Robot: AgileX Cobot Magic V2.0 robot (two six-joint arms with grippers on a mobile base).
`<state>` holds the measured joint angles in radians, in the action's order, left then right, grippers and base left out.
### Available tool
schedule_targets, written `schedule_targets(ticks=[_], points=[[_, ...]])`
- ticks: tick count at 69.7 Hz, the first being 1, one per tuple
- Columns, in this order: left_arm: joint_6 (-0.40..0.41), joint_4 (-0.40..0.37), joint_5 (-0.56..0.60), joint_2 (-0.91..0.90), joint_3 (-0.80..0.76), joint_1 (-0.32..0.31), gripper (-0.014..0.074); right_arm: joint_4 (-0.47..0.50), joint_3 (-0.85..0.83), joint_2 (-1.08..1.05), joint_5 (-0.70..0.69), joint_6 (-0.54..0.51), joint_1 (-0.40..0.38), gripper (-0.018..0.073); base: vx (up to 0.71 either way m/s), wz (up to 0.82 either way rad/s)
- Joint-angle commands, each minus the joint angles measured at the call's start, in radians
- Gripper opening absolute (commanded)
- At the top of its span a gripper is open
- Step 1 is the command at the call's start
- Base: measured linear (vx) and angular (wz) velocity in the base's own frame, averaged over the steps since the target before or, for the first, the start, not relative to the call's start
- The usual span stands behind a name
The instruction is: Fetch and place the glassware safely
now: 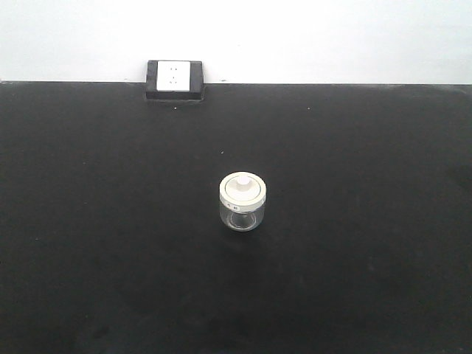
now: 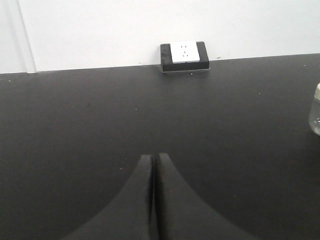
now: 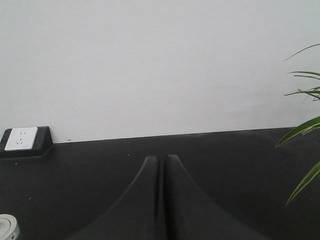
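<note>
The glass jar (image 1: 242,201) stands upright near the middle of my black table (image 1: 88,243), alone, well apart from the far edge. Its cream-white lid (image 1: 242,188) has a central knob, and on the lid's rim I see a few small dark markings, too tiny for me to read. At the far edge, left of centre, a white socket plate (image 1: 174,76) sits in a black housing against the pale wall (image 1: 332,37); I find no readable writing on it.

My left claw (image 2: 153,159) is clenched, fingertips pressed together over bare table, holding nothing. From its camera only a sliver of the jar shows, cut off at the right border. My right claw (image 3: 161,160) is likewise clenched and empty; its camera catches just an arc of the lid at the lower left corner, and green plant leaves (image 3: 302,130) cut off at the right.
</note>
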<state>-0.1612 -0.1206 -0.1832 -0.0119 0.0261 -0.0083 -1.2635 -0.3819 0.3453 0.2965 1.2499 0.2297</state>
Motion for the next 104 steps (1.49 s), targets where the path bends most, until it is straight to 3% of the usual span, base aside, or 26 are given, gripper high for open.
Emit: schedule_targets(ticks=[1,62,69,85,90,95,104], points=[[-0.001,-0.012,0.066,-0.012,0.031,-0.007,0.0002,-0.031,-0.028,0.008,-0.022,-0.004,-0.005,-0.0003,0.00,0.00],[-0.002,-0.012,0.066,-0.012,0.031,-0.007,0.0002,-0.031,-0.028,0.008,-0.022,-0.004,-0.005,-0.0003,0.00,0.00],[-0.002,-0.012,0.066,-0.012,0.031,-0.007,0.0002,-0.078,-0.028,0.008,-0.022,-0.003,-0.005,-0.0003,0.00,0.00],[-0.002,-0.012,0.066,-0.012,0.031,-0.007,0.0002,-0.065,-0.025,0.008,-0.127,0.023,-0.005,-0.0003,0.00,0.00],[-0.002,-0.012,0.066,-0.012,0.031,-0.007,0.0002,-0.017,-0.025,0.014,-0.164,-0.017,-0.005,-0.0003,0.00,0.00],[-0.002,-0.012,0.066,-0.012,0.031,-0.007,0.0002,0.100,-0.025,0.026,-0.169,-0.106,-0.005,-0.0003,0.00,0.00],[-0.002,-0.012,0.066,-0.012,0.031,-0.007,0.0002,0.417,-0.025,0.045,-0.129,-0.428,-0.005,-0.0003,0.00,0.00]])
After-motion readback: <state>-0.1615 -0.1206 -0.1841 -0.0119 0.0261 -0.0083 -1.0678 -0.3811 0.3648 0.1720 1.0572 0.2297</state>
